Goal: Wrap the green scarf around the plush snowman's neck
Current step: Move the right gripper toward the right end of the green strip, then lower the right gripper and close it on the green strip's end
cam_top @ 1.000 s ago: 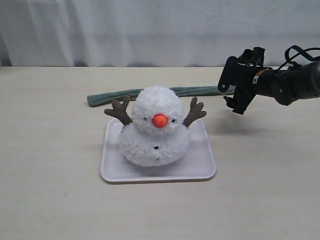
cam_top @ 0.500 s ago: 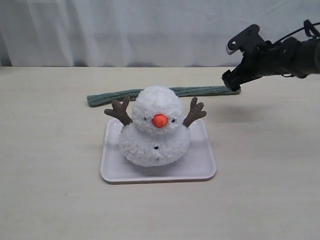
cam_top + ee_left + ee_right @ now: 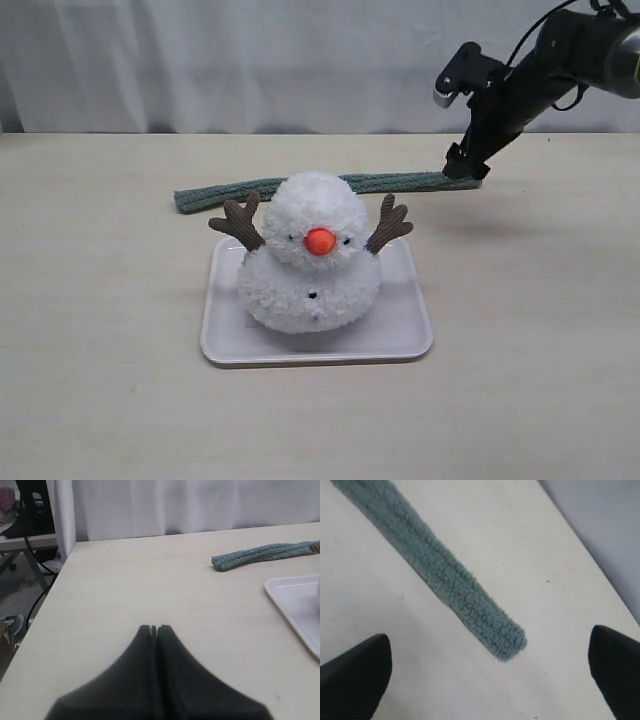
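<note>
1. Centrally, one snowman [image 3: 310, 270] sits upright on one white tray [image 3: 412, 342], which rests on the pale surface [image 3: 100, 320].
2. One scarf [image 3: 215, 196] lies flat on the surface behind the snowman, apart from the neck [image 3: 268, 266]. Its middle is hidden by the snowman's head.
3. Two brown arms [image 3: 238, 222] rise from the snowman, one on each side. The eyes and buttons are too small to count surely.
4. Right hand [image 3: 463, 168]: released, poised over the scarf's right end, which it partly covers. In its wrist view the fingers [image 3: 355, 670] stand wide apart, the scarf [image 3: 455, 585] tip between them. It does not touch the scarf.
5. Left hand [image 3: 153, 628]: clenched on nothing, well apart from the scarf [image 3: 250, 557]. It is outside the exterior view. The scarf and tray [image 3: 295, 600] are cut off at its wrist view's edge.
</note>
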`<action>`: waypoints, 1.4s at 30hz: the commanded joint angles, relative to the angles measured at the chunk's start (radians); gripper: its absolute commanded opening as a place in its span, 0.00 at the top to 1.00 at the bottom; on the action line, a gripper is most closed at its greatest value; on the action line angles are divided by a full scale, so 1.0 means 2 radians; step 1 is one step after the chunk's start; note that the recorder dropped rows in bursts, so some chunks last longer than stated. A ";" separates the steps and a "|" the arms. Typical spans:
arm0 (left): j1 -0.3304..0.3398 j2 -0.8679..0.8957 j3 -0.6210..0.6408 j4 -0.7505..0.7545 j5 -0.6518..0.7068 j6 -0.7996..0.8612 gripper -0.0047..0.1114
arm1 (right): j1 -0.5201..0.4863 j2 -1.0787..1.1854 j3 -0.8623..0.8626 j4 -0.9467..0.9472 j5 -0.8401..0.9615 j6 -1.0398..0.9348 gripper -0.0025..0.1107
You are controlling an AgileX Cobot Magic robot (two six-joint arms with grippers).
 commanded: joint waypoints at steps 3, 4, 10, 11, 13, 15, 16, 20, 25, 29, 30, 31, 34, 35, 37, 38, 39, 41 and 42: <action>0.000 -0.002 0.002 0.000 -0.005 -0.002 0.96 | 0.002 0.026 -0.005 -0.018 -0.022 -0.089 0.01; 0.000 -0.002 0.002 0.000 -0.005 -0.002 0.96 | 0.003 0.031 -0.005 -0.020 -0.024 -0.105 0.01; 0.000 -0.002 0.002 0.000 -0.005 -0.002 0.96 | 0.014 0.063 -0.005 -0.022 -0.077 -0.167 0.01; 0.000 -0.002 0.002 0.000 -0.005 -0.002 0.96 | 0.015 0.067 -0.005 -0.022 -0.088 -0.167 0.01; 0.000 -0.002 0.002 0.000 -0.005 -0.002 0.96 | 0.016 0.074 -0.005 -0.022 -0.111 -0.167 0.01; 0.000 -0.002 0.002 0.000 -0.005 -0.002 0.96 | 0.017 0.079 -0.005 -0.022 -0.125 -0.162 0.01; 0.000 -0.002 0.002 0.000 -0.005 -0.002 0.96 | 0.017 0.081 -0.005 -0.022 -0.126 -0.164 0.01; 0.000 -0.002 0.002 0.000 -0.005 -0.002 0.96 | 0.017 0.087 -0.005 -0.022 -0.125 -0.167 0.01; 0.000 -0.002 0.002 0.000 -0.005 -0.002 0.96 | 0.017 0.087 -0.005 -0.022 -0.085 -0.212 0.01; 0.000 -0.002 0.002 0.000 -0.005 -0.002 0.96 | 0.017 0.087 -0.005 -0.022 -0.059 -0.228 0.01; 0.000 -0.002 0.002 0.000 -0.005 -0.002 0.96 | 0.017 0.087 -0.005 -0.022 -0.052 -0.232 0.01; 0.000 -0.002 0.002 0.000 -0.005 -0.002 0.96 | 0.017 0.087 -0.005 -0.022 -0.047 -0.234 0.01; 0.000 -0.002 0.002 0.000 -0.005 -0.002 0.96 | 0.017 0.087 -0.005 -0.022 -0.039 -0.238 0.01; 0.000 -0.002 0.002 0.000 -0.005 -0.002 0.96 | 0.016 0.087 -0.005 -0.022 -0.037 -0.238 0.01; 0.000 -0.002 0.002 0.000 -0.005 -0.002 0.96 | 0.016 0.087 -0.005 -0.022 -0.035 -0.238 0.02; 0.000 -0.002 0.002 0.000 -0.005 -0.002 0.96 | 0.016 0.087 -0.005 -0.022 -0.035 -0.238 0.03; 0.000 -0.002 0.002 0.000 -0.005 -0.002 0.96 | 0.016 0.087 -0.005 -0.022 -0.035 -0.238 0.04; 0.000 -0.002 0.002 0.000 -0.005 -0.002 0.96 | 0.016 0.087 -0.005 -0.022 -0.035 -0.239 0.11; 0.000 -0.002 0.002 0.000 -0.005 -0.002 0.96 | 0.016 0.087 -0.005 -0.022 -0.035 -0.239 0.15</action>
